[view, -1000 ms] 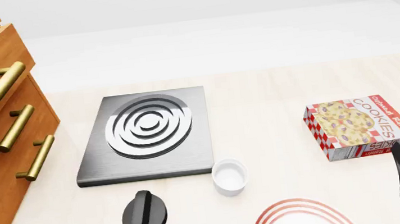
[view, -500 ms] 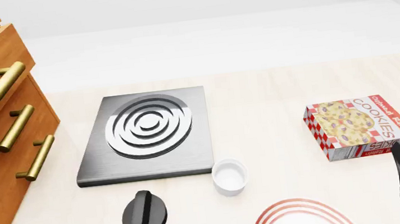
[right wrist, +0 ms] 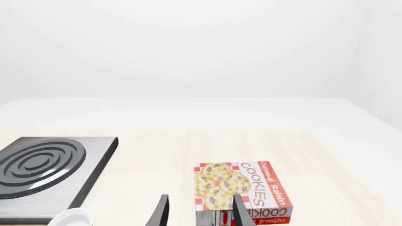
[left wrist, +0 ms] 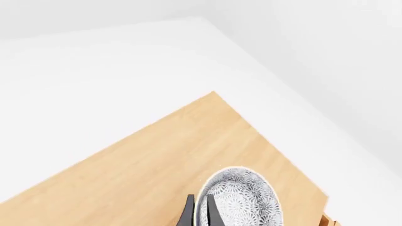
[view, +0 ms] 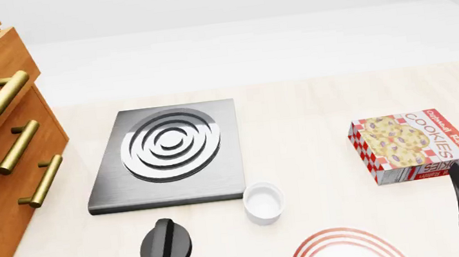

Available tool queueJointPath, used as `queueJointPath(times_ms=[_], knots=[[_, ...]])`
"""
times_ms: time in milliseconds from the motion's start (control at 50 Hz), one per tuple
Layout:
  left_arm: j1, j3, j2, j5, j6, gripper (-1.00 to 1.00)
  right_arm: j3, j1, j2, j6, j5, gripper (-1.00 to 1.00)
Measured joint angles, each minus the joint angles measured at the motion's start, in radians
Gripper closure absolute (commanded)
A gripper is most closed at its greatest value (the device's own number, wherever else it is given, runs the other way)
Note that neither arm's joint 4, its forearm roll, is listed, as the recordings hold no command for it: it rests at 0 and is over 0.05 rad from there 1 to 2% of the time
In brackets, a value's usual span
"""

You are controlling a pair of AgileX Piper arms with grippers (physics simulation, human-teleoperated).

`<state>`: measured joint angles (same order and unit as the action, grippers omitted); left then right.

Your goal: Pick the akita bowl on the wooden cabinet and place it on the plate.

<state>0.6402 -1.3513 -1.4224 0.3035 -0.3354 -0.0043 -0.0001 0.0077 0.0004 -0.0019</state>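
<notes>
A grey square stove (view: 166, 155) lies on the table (view: 314, 106), with 1 small white bowl (view: 264, 202) just beside its near right corner. A cookie box (view: 413, 145) lies well apart to the right.

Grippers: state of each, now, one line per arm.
Left gripper: fingers nearly together at the rim of the akita bowl on the wooden cabinet; grip cannot be told.
Right gripper: open, holding nothing.
</notes>
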Motion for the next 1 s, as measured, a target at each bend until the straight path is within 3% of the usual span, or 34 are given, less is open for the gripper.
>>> queueJointPath(times_ms=[520,1000], knots=[[-0.004,-0.003,0.011,0.035,-0.015,1.0,0.0,0.0,0.0,0.0,0.0,-1.0],[-0.068,-0.061,0.103,0.168,-0.131,1.0,0.0,0.0,0.0,0.0,0.0,-1.0]])
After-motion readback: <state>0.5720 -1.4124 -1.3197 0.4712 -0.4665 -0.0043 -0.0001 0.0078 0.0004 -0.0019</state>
